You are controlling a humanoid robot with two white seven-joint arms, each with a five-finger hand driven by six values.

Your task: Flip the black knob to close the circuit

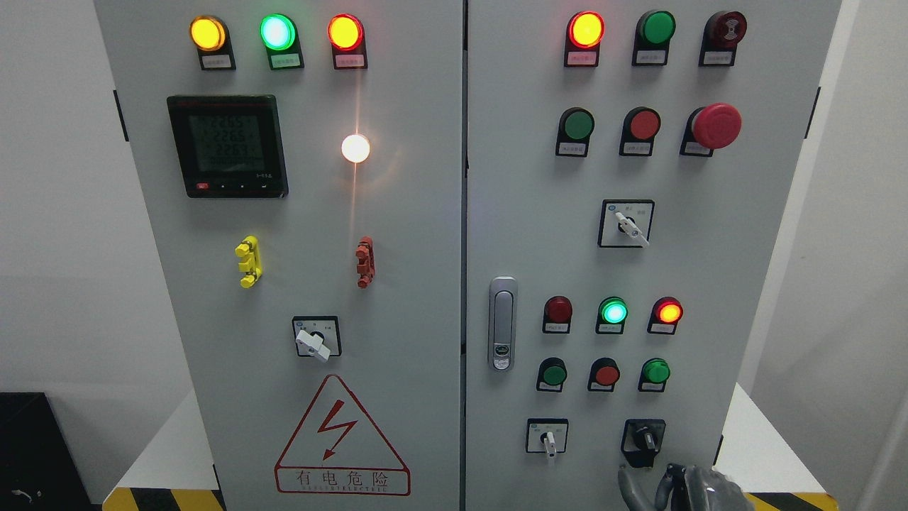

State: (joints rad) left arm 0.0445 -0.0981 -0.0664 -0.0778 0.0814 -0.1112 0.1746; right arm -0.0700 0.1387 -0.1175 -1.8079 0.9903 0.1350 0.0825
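Black knob point(644, 438) mounted at lower right of cabinet door point(738, 284), ungrasped. Right hand point(684, 488) just below, fingers point(628, 486) loosely curled upward, holding nothing. White selector switch point(547, 438) to knob's left; green pushbutton point(655, 371) above.

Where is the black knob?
In the head view, the black knob sits low on the cabinet's right door, right of a white switch, just above the right hand.

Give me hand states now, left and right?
Left hand: not in view.
Right hand: at the bottom edge, just below the black knob, not on it; only part of it shows, so open or closed cannot be told.
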